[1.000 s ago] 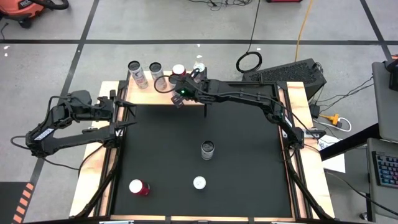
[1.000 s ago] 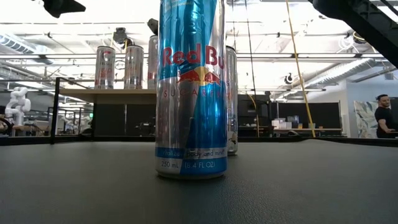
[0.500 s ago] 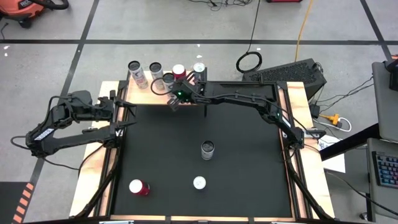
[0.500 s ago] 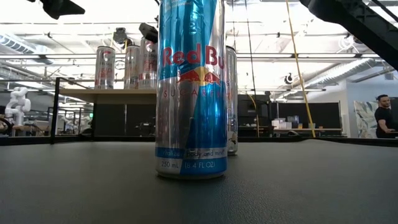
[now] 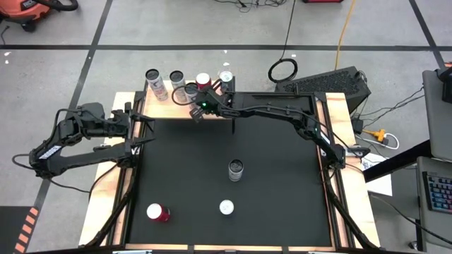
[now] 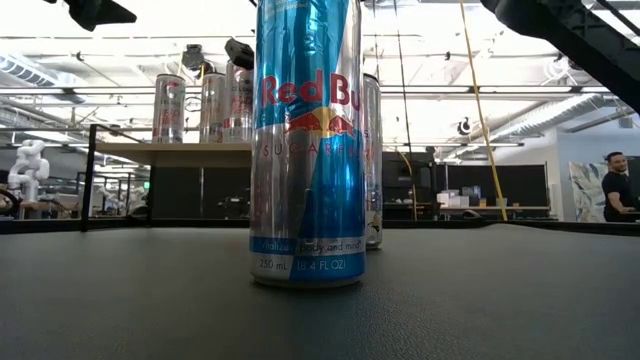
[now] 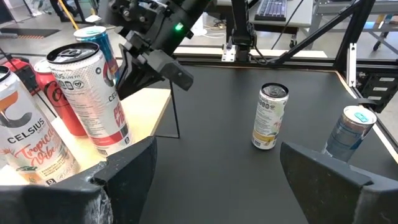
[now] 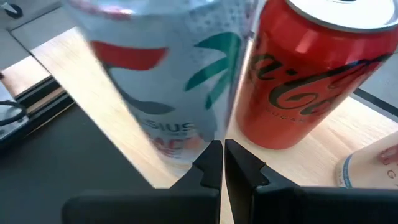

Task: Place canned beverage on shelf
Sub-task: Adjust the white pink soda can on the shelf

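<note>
The shelf [image 5: 164, 106], a light wooden top on thin dark legs, stands at the table's far edge and carries several upright cans. My right gripper [image 5: 196, 111] is shut at the shelf's near edge. In the right wrist view its fingertips [image 8: 223, 157] point at the foot of a silver Celsius can [image 8: 168, 81], which stands beside a red Coca-Cola can [image 8: 305, 81]. That silver can also shows in the high view [image 5: 191, 90] and the low view [image 6: 237, 100]. My left gripper [image 7: 224, 186] is open and empty at the table's far left [image 5: 143, 121]. My right gripper's shut fingertips [image 8: 211, 158] stand level at the foot of the silver Celsius can [image 8: 180, 146], coming from the table's near right side. I cannot tell whether they touch it. The can stands upright on the shelf top.
On the black mat stand a blue Red Bull can [image 5: 226, 207], a pale can [image 5: 236, 169] near the middle and a red can [image 5: 157, 212] at the near left. A person [image 6: 615, 190] shows in the room beyond.
My right gripper has gone a little toward the table's left along the shelf's near edge. The silver can in front of it has shifted a little on the shelf top. Both have kept still for the last half second.
</note>
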Controlling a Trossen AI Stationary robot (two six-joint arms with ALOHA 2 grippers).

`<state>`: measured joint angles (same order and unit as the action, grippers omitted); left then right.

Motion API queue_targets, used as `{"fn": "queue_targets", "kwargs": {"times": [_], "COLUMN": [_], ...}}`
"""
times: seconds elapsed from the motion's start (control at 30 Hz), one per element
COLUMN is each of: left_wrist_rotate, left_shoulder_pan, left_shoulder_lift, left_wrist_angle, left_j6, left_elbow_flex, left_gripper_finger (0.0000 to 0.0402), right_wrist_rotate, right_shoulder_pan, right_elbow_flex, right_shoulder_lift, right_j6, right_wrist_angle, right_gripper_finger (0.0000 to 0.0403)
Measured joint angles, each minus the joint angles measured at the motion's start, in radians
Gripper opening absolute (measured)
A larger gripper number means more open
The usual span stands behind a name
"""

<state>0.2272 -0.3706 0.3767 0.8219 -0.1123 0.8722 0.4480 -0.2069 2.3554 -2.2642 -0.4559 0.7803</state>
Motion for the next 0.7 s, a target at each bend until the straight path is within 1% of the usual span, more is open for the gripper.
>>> {"fn": "queue_targets", "kwargs": {"times": [0.47, 0.7], "left_wrist_rotate": [0.000, 0.000], "left_shoulder_pan": [0.000, 0.000], "left_shoulder_lift": [0.000, 0.000], "left_wrist_angle": [0.001, 0.001], "left_j6": [0.000, 0.000], "left_elbow_flex": [0.000, 0.000], "left_gripper_finger": [0.0343, 0.0343], "right_wrist_rotate": [-0.011, -0.064], "right_shoulder_pan": [-0.003, -0.003], "right_elbow_flex": [0.000, 0.000], "right_shoulder_lift": [0.000, -0.006], "right_j6": [0.022, 0.027], "right_wrist_angle": [-0.071, -0.125], "right_gripper_finger": [0.0000, 0.0000]}}
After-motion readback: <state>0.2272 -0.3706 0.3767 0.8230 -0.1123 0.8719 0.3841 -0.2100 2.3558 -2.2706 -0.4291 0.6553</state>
